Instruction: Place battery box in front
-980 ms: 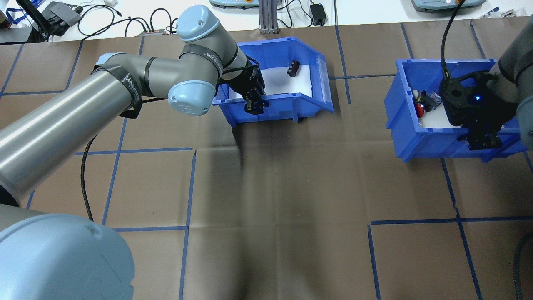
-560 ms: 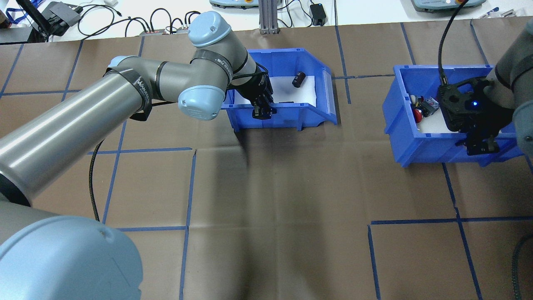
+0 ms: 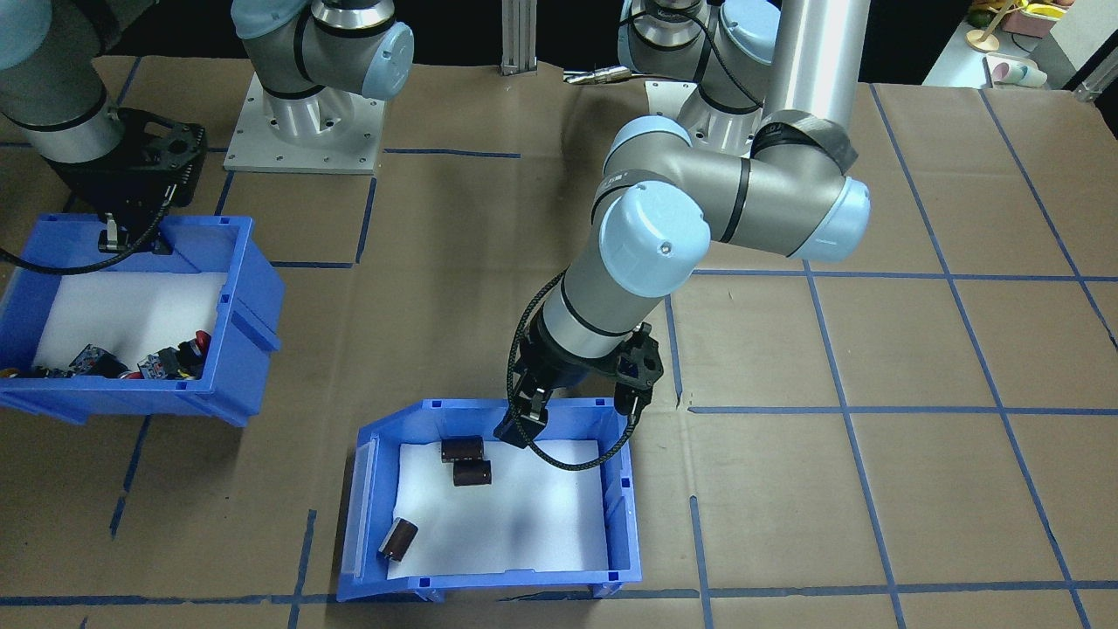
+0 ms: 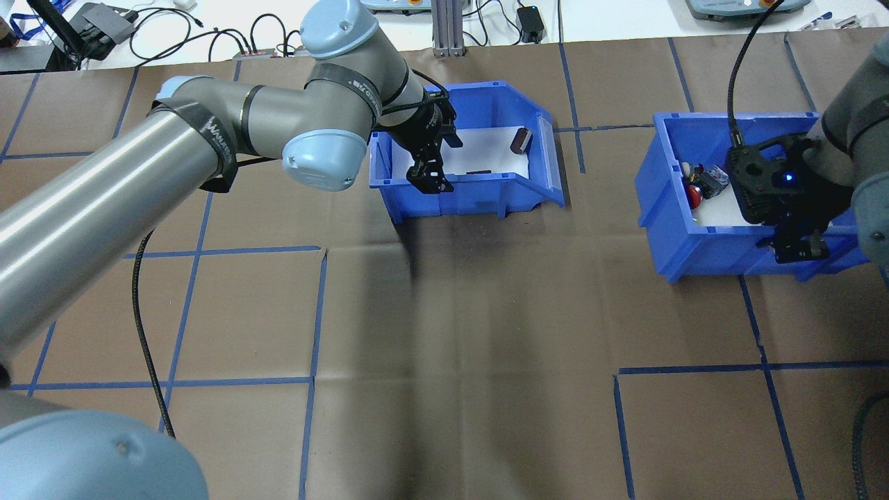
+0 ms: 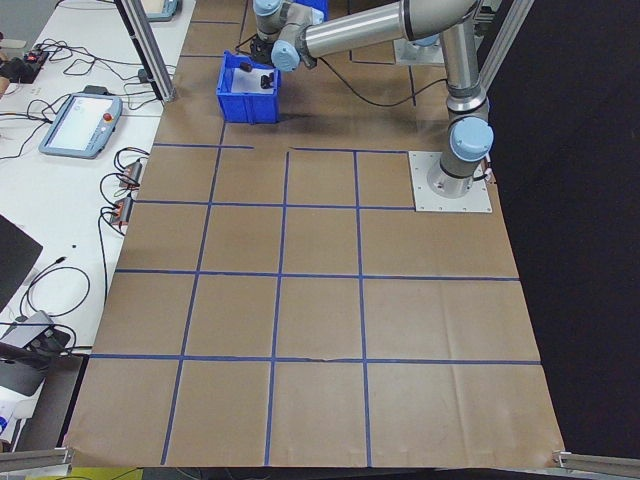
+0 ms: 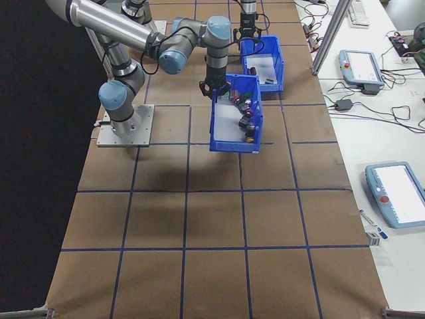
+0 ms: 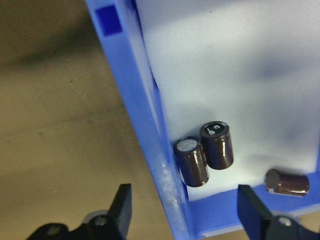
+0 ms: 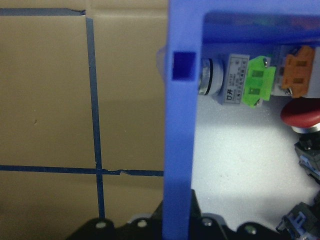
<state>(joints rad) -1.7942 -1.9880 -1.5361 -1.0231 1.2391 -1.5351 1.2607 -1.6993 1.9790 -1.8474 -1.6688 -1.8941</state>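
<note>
The battery box (image 3: 489, 502) sits on the brown paper table (image 3: 873, 349), with three dark cylinders (image 3: 463, 450) on its white foam. My left gripper (image 3: 572, 419) is spread wide, straddling its rear wall without squeezing. My right gripper (image 4: 795, 243) pinches the wall of the switch bin (image 4: 694, 236).

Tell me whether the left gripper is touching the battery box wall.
Apart. The left wrist view shows the left gripper open, fingers either side of the battery box wall with gaps.

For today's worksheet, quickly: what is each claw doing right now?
Left claw: open, straddling the battery box wall.
Right claw: shut on the switch bin wall.
</note>
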